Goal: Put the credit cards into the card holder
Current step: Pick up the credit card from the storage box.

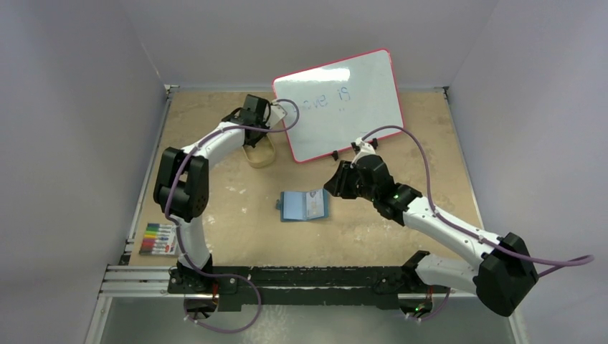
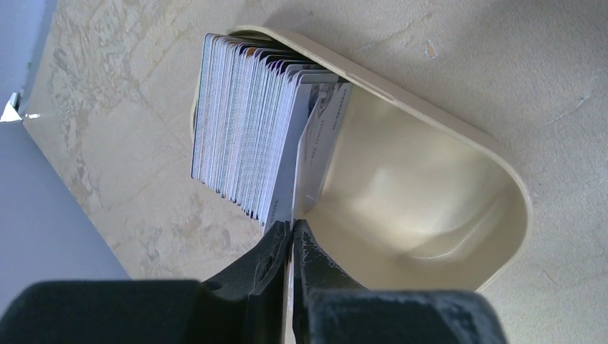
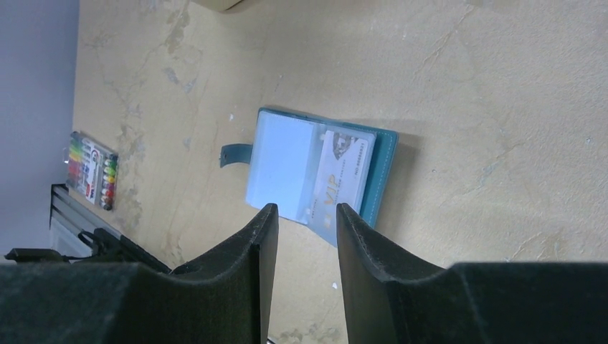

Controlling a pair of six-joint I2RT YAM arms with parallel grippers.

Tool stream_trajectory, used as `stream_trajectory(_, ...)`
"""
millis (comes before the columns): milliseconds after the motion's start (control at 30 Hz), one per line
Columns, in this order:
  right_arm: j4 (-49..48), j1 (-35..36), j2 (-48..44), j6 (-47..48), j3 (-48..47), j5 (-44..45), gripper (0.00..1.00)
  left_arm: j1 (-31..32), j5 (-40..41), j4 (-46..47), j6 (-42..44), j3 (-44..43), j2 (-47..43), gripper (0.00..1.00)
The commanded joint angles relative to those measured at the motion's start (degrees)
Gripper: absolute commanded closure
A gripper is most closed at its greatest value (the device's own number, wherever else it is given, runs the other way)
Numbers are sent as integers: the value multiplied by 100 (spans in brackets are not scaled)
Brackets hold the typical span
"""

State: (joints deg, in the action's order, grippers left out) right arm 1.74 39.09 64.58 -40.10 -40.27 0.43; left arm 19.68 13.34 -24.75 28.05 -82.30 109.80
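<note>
The credit cards stand on edge as a tight stack in the tan oval tray. My left gripper is shut on the edge of the end card of the stack, the one nearest the tray's hollow. In the top view the left gripper is over the tray at the back. The teal card holder lies open on the table, with one card in its right side. My right gripper is open and empty, well above the table by the holder's back right corner. The holder also shows in the top view, left of the right gripper.
A whiteboard with a red rim leans at the back, right of the tray. A pack of coloured markers lies at the front left edge, also seen in the right wrist view. Grey walls enclose the table.
</note>
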Motion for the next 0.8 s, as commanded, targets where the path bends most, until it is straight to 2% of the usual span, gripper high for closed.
stream_trajectory(0, -184, 28, -204, -51, -50, -44, 62, -33, 219, 143, 4, -336, 32, 95)
stream_trajectory(100, -174, 28, -197, -29, -92, -20, 61, -30, 246, 41, -8, -443, 53, 100)
stream_trajectory(233, -218, 28, -148, -16, -116, -84, 61, -20, 57, -130, -309, -612, -80, 100)
stream_trajectory(433, -487, 28, -325, -33, -94, -322, 61, -27, -384, -856, -1510, -930, -317, 100)
stream_trajectory(567, -1197, 31, -448, -161, 132, -597, 61, -27, -907, -829, -2160, -641, -700, 100)
stream_trajectory(667, -2070, 28, -424, -245, 395, -1029, 62, -27, -1238, -1024, -2655, -593, -831, 100)
stream_trajectory(767, -2473, 28, -248, -444, 428, -1588, 62, -29, -1671, -1059, -3348, -503, -1057, 100)
